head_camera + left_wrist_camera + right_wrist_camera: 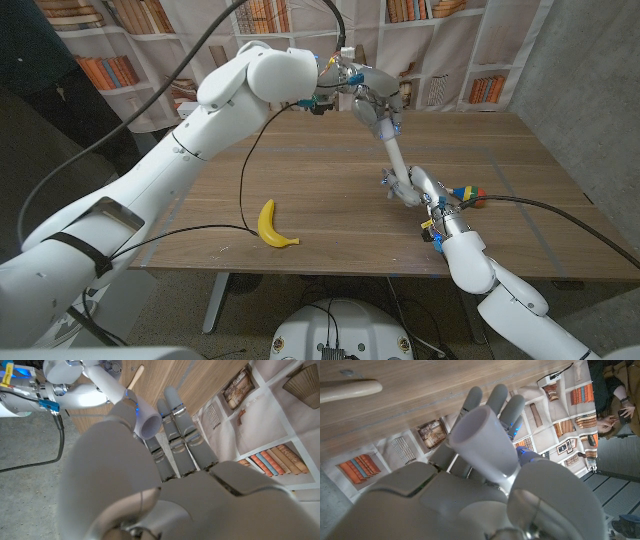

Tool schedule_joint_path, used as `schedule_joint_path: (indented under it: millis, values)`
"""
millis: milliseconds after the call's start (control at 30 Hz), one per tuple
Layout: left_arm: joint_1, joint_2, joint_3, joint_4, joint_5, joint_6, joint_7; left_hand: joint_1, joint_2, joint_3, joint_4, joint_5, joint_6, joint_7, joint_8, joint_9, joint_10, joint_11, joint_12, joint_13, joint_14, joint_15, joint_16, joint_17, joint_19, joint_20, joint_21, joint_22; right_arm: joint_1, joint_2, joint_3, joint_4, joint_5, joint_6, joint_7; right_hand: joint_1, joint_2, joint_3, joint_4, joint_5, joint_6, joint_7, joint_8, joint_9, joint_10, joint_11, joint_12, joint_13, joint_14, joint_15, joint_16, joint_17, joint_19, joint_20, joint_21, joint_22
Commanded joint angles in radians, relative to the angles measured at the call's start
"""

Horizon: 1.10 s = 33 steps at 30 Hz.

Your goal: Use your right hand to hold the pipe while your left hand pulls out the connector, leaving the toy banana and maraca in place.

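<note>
A white pipe (pixel 396 158) slants up over the middle of the table (pixel 520 240). My right hand (pixel 418 188) grips its lower end. My left hand (pixel 368 95) closes its fingers round the upper end, where the connector (pixel 382 122) sits. In the left wrist view an open tube mouth (pixel 149 424) lies between my left hand's (pixel 150 490) thumb and fingers, and the pipe (pixel 107 382) runs back to my right hand (pixel 65 380). The right wrist view has my right hand (pixel 470 500) wrapped around the pipe (pixel 485 450). I cannot tell whether the joint has parted.
A yellow toy banana (pixel 272 225) lies near the table's front left. The colourful maraca (pixel 467 193) lies just right of my right hand; its wooden handle (pixel 136 377) (pixel 347 390) is visible. A black cable (pixel 243 180) hangs across the table. A person (pixel 615 405) stands beyond.
</note>
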Motion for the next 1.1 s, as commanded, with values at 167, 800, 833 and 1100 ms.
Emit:
schedule_joint_path:
  millis: [167,800,833,1100]
  values:
    - [-0.001,0.012,-0.003,-0.026,0.020,0.039,-0.008,0.024,0.038,0.039,0.032,0.005,0.053,0.064,0.001,0.002,0.041,0.026,0.025,0.195,0.072,-0.121,0.004,0.004,-0.008,0.005,-0.003,0.003,-0.007,0.017,0.007,0.030,-0.001,0.058,-0.038,-0.091,0.006,0.031,-0.008,0.005,0.015,-0.021,0.127,0.074,0.013,-0.025,0.257,0.466,0.068,0.002,0.156,0.244,0.049,-0.103,0.085,-0.006]
    - [-0.010,0.016,-0.037,-0.043,0.003,0.081,-0.005,0.022,0.039,0.043,0.035,0.003,0.047,0.065,0.000,0.006,0.040,0.027,0.020,0.220,0.072,-0.116,0.002,0.010,-0.014,0.007,-0.004,0.004,-0.009,0.032,0.013,0.038,-0.013,0.078,-0.054,-0.177,-0.007,0.035,-0.036,0.009,0.089,-0.041,0.312,0.160,0.013,-0.018,0.681,0.550,0.073,0.006,0.389,0.648,0.199,-0.109,0.170,-0.021]
    - [-0.014,0.016,-0.040,-0.043,0.000,0.086,-0.007,0.022,0.039,0.044,0.035,0.003,0.053,0.065,0.003,0.007,0.039,0.028,0.019,0.222,0.072,-0.116,0.001,0.011,-0.014,0.007,-0.004,0.004,-0.010,0.036,0.013,0.041,-0.012,0.081,-0.060,-0.176,-0.006,0.037,-0.039,0.008,0.089,-0.040,0.315,0.157,0.011,-0.017,0.698,0.550,0.078,0.006,0.395,0.657,0.204,-0.109,0.174,-0.022]
    - [-0.029,0.024,-0.045,-0.053,-0.003,0.110,-0.006,0.022,0.037,0.046,0.034,0.002,0.067,0.076,0.009,0.007,0.045,0.034,0.017,0.235,0.077,-0.112,0.002,0.014,-0.012,0.009,-0.002,0.005,-0.017,0.046,0.021,0.049,0.008,0.093,-0.062,-0.151,-0.004,0.055,-0.087,0.002,0.097,-0.030,0.349,0.118,0.024,-0.021,0.859,0.543,0.154,0.011,0.554,0.728,0.330,-0.112,0.241,-0.027]
